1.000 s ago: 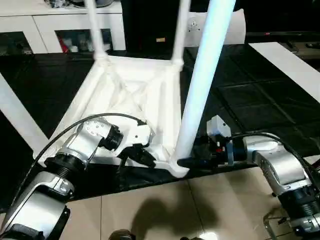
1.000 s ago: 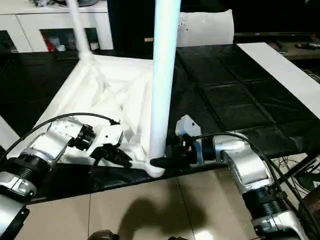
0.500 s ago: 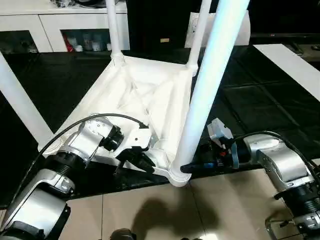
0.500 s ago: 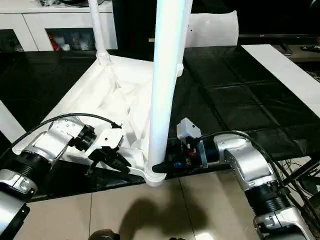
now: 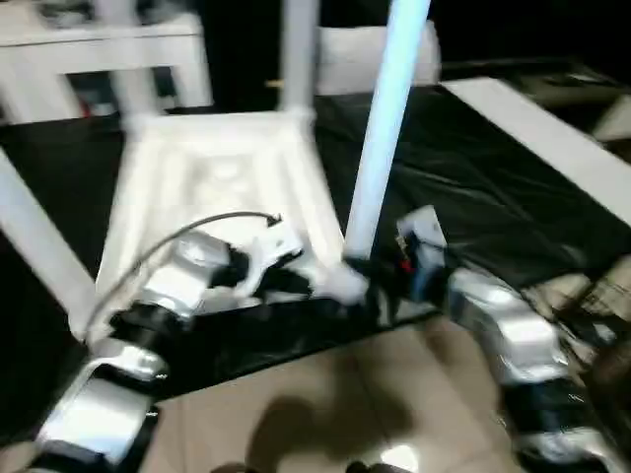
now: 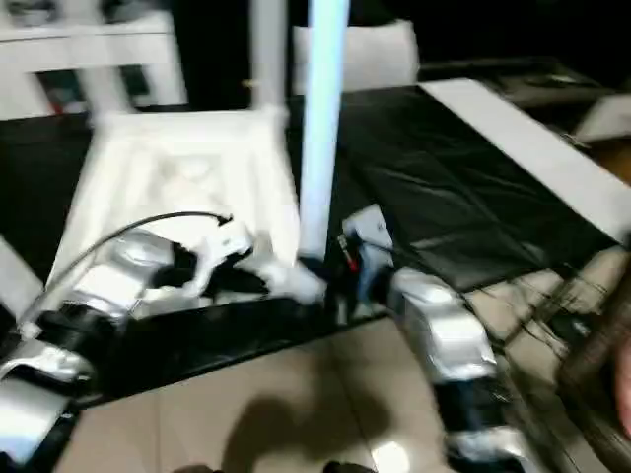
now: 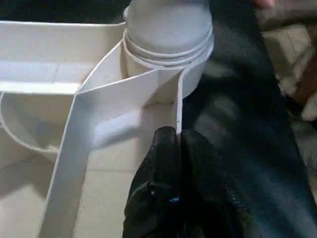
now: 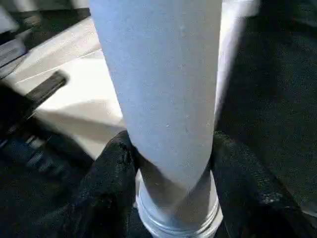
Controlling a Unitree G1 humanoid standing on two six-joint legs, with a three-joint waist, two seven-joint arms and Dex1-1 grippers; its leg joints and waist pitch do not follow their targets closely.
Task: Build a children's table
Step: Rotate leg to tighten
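- The children's table top (image 5: pixel 212 182) lay upside down on a black mat (image 5: pixel 473 187), its ribbed underside facing up, with one corner near the mat's front edge above a tiled floor (image 5: pixel 325 404).
- A long white leg (image 5: pixel 380 128) stood upright in the round socket (image 7: pixel 168 37) at that near corner; in the head views its lower end met the corner just in front of the right arm.
- Another leg (image 5: pixel 296 54) rose from a far corner of the top, and a further white leg (image 5: pixel 35 246) slanted across the left side of the head view.
- The right gripper (image 8: pixel 173 163) had its two black fingers (image 8: pixel 111 173) set around the near leg just above the socket collar, one on each side and touching it, so they gripped the leg.
- The left gripper (image 7: pixel 176 141) had its fingers (image 7: pixel 166 148) closed together on the thin upright edge of a rib of the table top, just beside the corner socket.
- In the head view the left arm (image 5: pixel 177 286) reached over the near edge of the top, with a black cable arching above it, and the right arm (image 5: pixel 493 320) came in from the other side.
- A white cabinet (image 5: pixel 99 49) stood behind the mat, and a flat white sheet (image 5: pixel 532 133) lay along the mat's right side.
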